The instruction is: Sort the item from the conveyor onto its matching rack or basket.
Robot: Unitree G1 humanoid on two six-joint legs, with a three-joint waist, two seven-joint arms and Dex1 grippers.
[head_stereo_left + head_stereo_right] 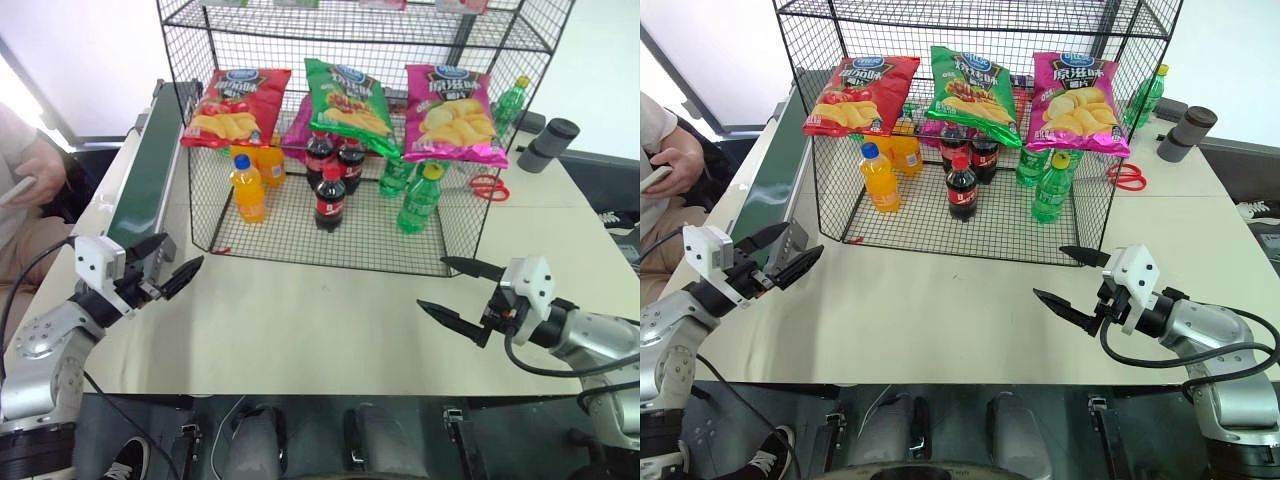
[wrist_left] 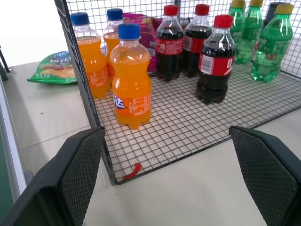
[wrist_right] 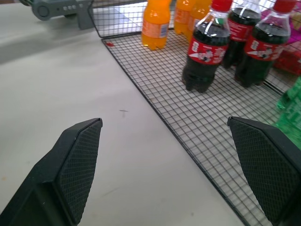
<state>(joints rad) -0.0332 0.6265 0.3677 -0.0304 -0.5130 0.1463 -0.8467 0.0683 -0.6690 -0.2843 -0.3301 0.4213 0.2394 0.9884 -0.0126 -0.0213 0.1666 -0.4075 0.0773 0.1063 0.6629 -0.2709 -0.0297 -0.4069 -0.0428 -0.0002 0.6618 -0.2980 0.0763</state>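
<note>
Chip bags, three, lean on the tall black wire-mesh rack (image 1: 452, 225): red (image 1: 235, 105), shiny green (image 1: 348, 103), pink (image 1: 452, 113).
Below stand three orange (image 1: 248, 187), three cola (image 1: 330, 198) and four green bottles (image 1: 420, 199). Left gripper (image 1: 172, 268), beside the dark green conveyor (image 1: 148, 165), and right gripper (image 1: 455, 290) hover level over the bench (image 1: 300, 320), jaws spread, empty.
</note>
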